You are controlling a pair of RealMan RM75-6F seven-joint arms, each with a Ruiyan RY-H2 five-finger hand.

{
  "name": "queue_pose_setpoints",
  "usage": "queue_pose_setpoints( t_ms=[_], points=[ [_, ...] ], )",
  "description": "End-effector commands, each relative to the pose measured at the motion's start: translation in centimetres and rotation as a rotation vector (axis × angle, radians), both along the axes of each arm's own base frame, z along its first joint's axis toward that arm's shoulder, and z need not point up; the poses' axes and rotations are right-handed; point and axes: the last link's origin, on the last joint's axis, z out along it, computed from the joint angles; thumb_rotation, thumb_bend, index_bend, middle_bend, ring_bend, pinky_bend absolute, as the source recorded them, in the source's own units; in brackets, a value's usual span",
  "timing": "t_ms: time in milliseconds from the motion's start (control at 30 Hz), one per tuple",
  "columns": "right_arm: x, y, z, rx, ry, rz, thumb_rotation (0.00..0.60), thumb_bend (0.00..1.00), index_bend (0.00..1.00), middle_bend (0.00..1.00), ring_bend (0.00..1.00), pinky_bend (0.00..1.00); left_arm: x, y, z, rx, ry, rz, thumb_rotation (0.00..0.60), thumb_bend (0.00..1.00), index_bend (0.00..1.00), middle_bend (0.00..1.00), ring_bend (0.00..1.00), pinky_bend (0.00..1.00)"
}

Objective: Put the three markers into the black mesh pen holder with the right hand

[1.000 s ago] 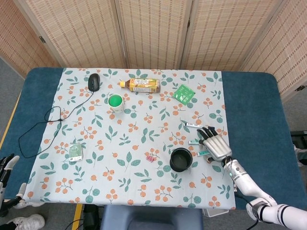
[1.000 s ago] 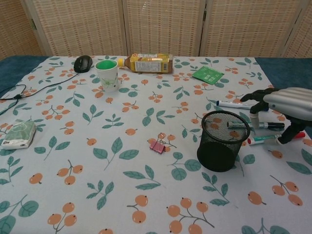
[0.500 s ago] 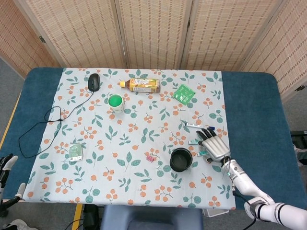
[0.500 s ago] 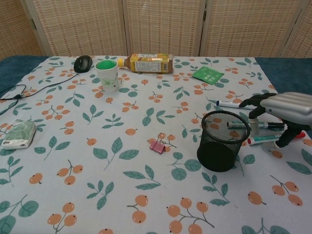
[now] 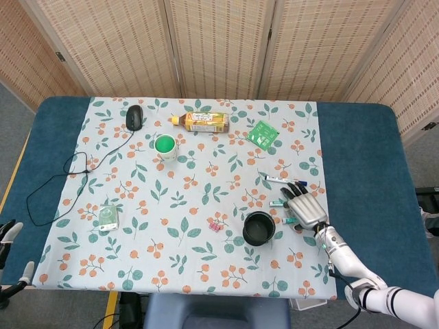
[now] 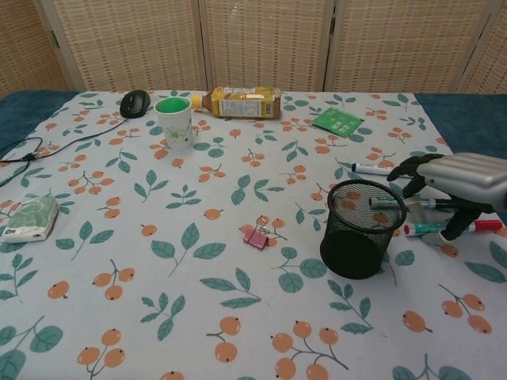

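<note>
Right hand (image 6: 463, 180) hovers low over the markers (image 6: 440, 228), fingers curled but gripping nothing, at three o'clock of the black mesh holder (image 6: 361, 229); all three markers lie on the tablecloth (image 6: 198, 261).

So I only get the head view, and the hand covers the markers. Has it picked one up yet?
Observer: Not that I can see. In the chest view the right hand arches over a black marker that lies flat on the cloth.
Visitor: Is the thumb touching anything?
Observer: It points down beside a red-ended marker, also flat on the cloth. I cannot tell whether they touch.
</note>
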Motion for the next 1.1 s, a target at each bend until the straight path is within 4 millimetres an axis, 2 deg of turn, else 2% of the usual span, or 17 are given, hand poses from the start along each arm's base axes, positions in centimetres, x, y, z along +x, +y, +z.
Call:
queue_pose_setpoints(
  t_ms=[33, 167, 333, 467, 667, 833, 967, 1100],
  points=[
    [0.2, 0.0, 0.1, -0.003, -0.005, 0.002, 0.600, 0.26, 0.67, 0.13, 0.00, 0.00, 0.0, 0.0, 0.1, 0.007, -0.001, -0.004, 0.600, 0.45, 0.00, 0.07, 0.05, 0.22],
    [1.0, 0.2, 1.3, -0.032, -0.039, 0.025, 0.600, 0.26, 0.68, 0.14, 0.00, 0.00, -0.1, -0.1, 0.2, 0.013, 0.000, -0.005, 0.600, 0.45, 0.00, 0.07, 0.05, 0.22],
    [2.6, 1.2, 4.6, -0.104, -0.109, 0.082, 0.600, 0.26, 0.68, 0.14, 0.00, 0.00, -0.2, 0.0, 0.0, 0.010, 0.007, 0.002, 0.600, 0.45, 0.00, 0.07, 0.05, 0.22],
    [4.7, 2.3, 7.8, -0.164, -0.193, 0.142, 0.600, 0.25, 0.68, 0.15, 0.00, 0.00, 0.0, 0.1, -0.4, -0.002, 0.016, 0.001, 0.600, 0.45, 0.00, 0.07, 0.05, 0.22],
    [8.4, 3.3, 10.7, -0.218, -0.340, 0.219, 0.600, 0.25, 0.68, 0.16, 0.00, 0.00, 0.2, 0.2, -1.0, -0.020, 0.024, 0.004, 0.600, 0.45, 0.00, 0.07, 0.05, 0.22],
    [11.0, 3.5, 10.8, -0.212, -0.492, 0.228, 0.600, 0.25, 0.68, 0.16, 0.00, 0.00, 0.2, 0.1, -0.9, -0.014, 0.021, 0.005, 0.600, 0.45, 0.00, 0.07, 0.05, 0.22],
    [12.8, 4.0, 9.6, -0.158, -0.645, 0.199, 0.600, 0.26, 0.68, 0.17, 0.00, 0.00, 0.2, -0.1, -0.7, -0.010, 0.017, 0.003, 0.600, 0.45, 0.00, 0.07, 0.05, 0.22],
    [13.8, 4.8, 8.0, -0.095, -0.747, 0.166, 0.600, 0.26, 0.68, 0.17, 0.00, 0.00, 0.2, -0.1, -0.6, -0.010, 0.014, 0.001, 0.600, 0.45, 0.00, 0.07, 0.05, 0.22]
  ],
)
